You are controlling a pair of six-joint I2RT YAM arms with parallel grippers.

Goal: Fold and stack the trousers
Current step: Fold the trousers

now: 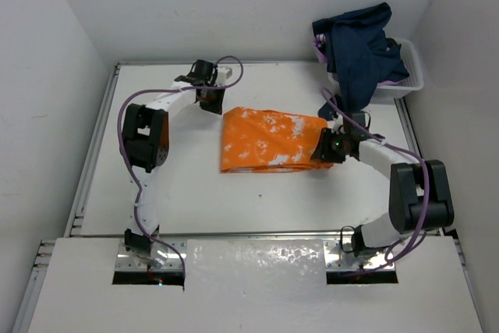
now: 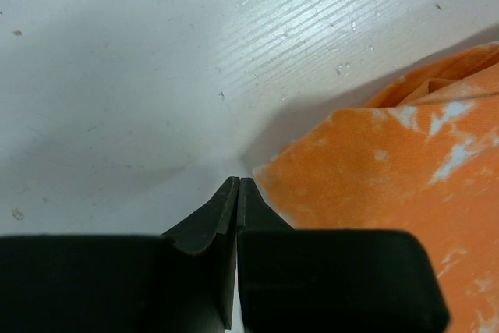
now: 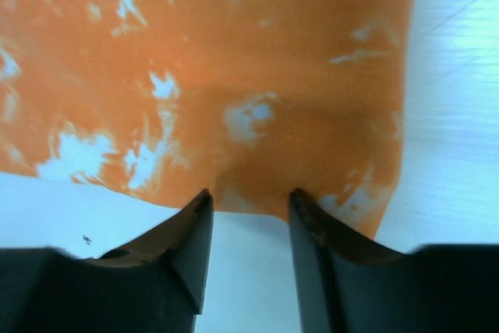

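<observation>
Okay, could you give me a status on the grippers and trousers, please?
Left gripper shut, empty, beside the trousers. Right gripper open at their edge. Folded flat. Dark clothes in basket, clear.

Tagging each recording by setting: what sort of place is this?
Probably a lab test cell, not a home: plain white walls box in a white table, two robot arms are bolted at its near edge, and a white basket of dark clothes sits at the far right.

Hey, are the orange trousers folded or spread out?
Folded. The trousers lie as a compact rectangle on the table, with stacked layers showing at one corner in the left wrist view.
</observation>
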